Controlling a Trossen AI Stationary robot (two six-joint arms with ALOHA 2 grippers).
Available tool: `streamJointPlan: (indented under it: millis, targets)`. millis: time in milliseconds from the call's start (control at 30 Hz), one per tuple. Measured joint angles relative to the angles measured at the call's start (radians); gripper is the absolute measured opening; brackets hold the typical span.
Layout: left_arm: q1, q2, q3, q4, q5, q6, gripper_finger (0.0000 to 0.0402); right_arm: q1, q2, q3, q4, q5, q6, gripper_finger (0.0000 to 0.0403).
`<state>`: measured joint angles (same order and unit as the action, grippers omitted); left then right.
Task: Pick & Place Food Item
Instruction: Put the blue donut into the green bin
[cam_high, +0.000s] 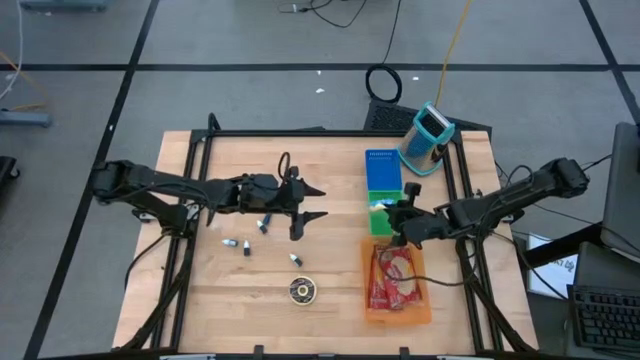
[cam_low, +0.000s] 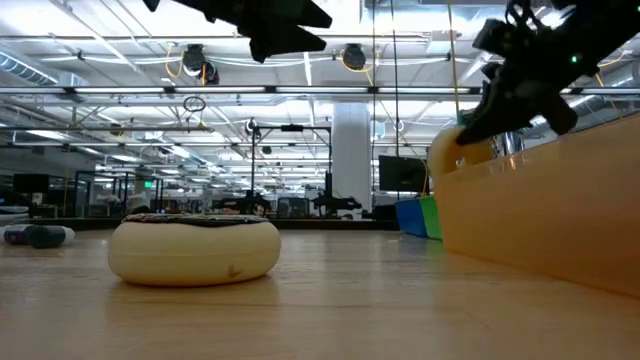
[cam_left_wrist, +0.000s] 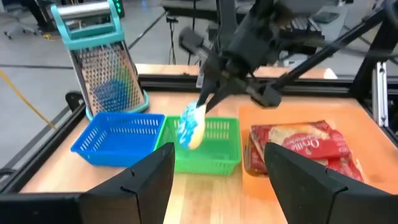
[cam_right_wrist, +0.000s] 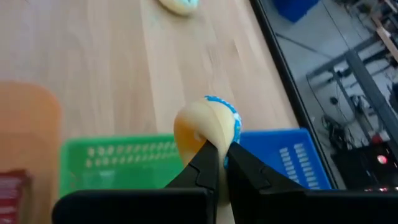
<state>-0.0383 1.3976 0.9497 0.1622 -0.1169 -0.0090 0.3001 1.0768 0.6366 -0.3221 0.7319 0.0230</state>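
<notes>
Pinched doughnut (cam_right_wrist: 208, 124) (apparently blue-iced) above green basket (cam_left_wrist: 214, 146)

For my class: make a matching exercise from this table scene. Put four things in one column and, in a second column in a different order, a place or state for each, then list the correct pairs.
Column A
1. right gripper
2. left gripper
3. box grater
4. red snack packet

Column B
a. lying in the orange tray
b. open, holding nothing
c. upright at the table's far edge, next to the blue basket
d. shut on a blue-frosted donut above the green basket

Pairs: 1-d, 2-b, 3-c, 4-a
</notes>
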Motion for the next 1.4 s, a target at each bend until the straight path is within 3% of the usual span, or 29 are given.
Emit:
streamJointPlan:
  millis: [333,633,1133,1400]
  targets:
    - [0.0,0.004,0.0,-0.002,0.0,-0.013,0.0251,-0.048,0.011,-0.094,0.013,-0.01,0.087,0.0006]
    - [0.0,0.004,0.0,-0.002,0.001,-0.018,0.0251,-0.074,0.011,-0.159,0.142,-0.135,0.037,0.0013]
    - [0.0,0.004,0.0,-0.006,0.001,-0.023,0.0251,-0.076,0.011,-0.193,0.252,-0.139,0.048,0.0127]
    - [0.0,0.004,0.0,-0.011,0.002,-0.022,0.0251,-0.076,0.006,-0.192,0.302,-0.323,0.108,0.0127]
